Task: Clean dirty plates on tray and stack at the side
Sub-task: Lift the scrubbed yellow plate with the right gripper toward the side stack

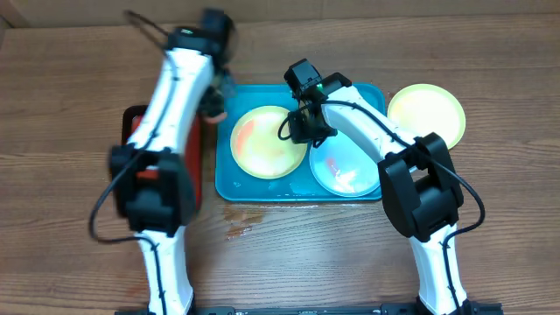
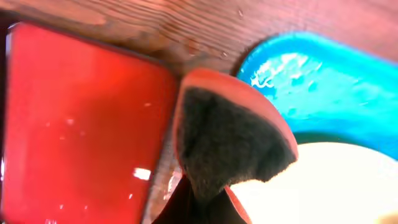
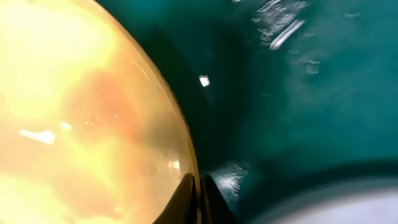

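The teal tray (image 1: 262,188) holds a yellow-green plate (image 1: 262,144) with orange smears on its left and a pale mint-white plate (image 1: 346,171) with red smears on its right. A second yellow-green plate (image 1: 426,114) lies on the table to the right of the tray. My right gripper (image 1: 306,129) is shut on the right rim of the yellow-green plate in the tray (image 3: 93,124), its fingers (image 3: 199,190) pinching the edge. My left gripper (image 1: 216,98) is at the tray's back left corner, shut on a red sponge with a dark scrub pad (image 2: 230,137).
A red tray with a black rim (image 1: 131,122) lies left of the teal tray, mostly under my left arm, and shows in the left wrist view (image 2: 81,124). A wet patch (image 1: 241,223) marks the wooden table in front of the teal tray.
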